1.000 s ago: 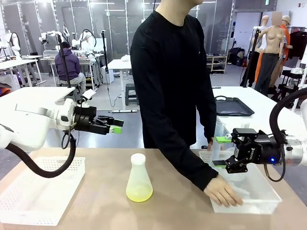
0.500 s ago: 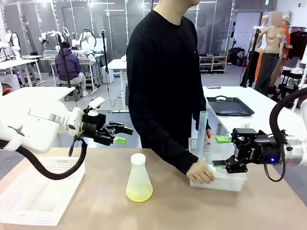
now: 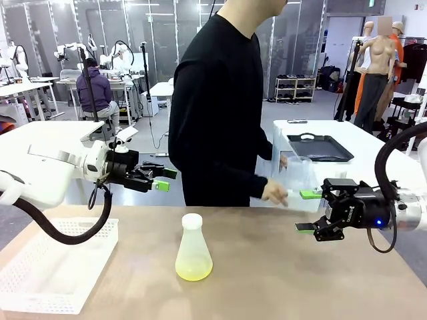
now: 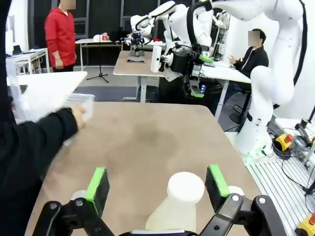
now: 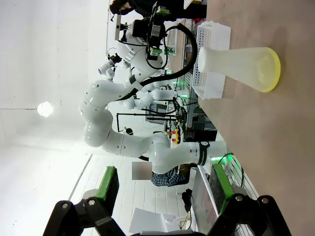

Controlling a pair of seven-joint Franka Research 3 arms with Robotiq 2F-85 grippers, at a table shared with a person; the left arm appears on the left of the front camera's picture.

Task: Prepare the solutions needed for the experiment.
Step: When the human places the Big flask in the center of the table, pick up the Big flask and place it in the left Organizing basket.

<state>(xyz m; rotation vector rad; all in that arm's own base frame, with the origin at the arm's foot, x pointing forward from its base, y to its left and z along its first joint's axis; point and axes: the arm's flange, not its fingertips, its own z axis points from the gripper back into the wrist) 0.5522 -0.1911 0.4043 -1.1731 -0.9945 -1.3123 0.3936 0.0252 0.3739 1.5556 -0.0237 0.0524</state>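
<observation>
A frosted conical flask (image 3: 193,248) with a white cap stands at the table's middle. A shallow layer of pale yellow-green solution (image 3: 193,269) lies in its base. My left gripper (image 3: 160,181) hovers open above and left of the flask, well clear of it. In the left wrist view the flask (image 4: 179,201) sits below, between my green pads (image 4: 97,183), with the left gripper (image 4: 156,182) wide open. To the flask's right, my right gripper (image 3: 308,211) hangs open above the table. The right wrist view shows the flask (image 5: 236,66) standing upright, though the picture is turned sideways, far ahead of the open right gripper (image 5: 165,183).
A white perforated basket (image 3: 53,267) rests at the table's left front. At the far side a person in black holds a clear plastic bin (image 3: 293,175) up off the table, one hand (image 3: 275,193) on it. A black tray (image 3: 321,148) lies on the table behind.
The person has lifted the clear bin off the table's right side and carried it up and away. My left gripper dipped toward the flask, then drew back. The right arm stayed still.
</observation>
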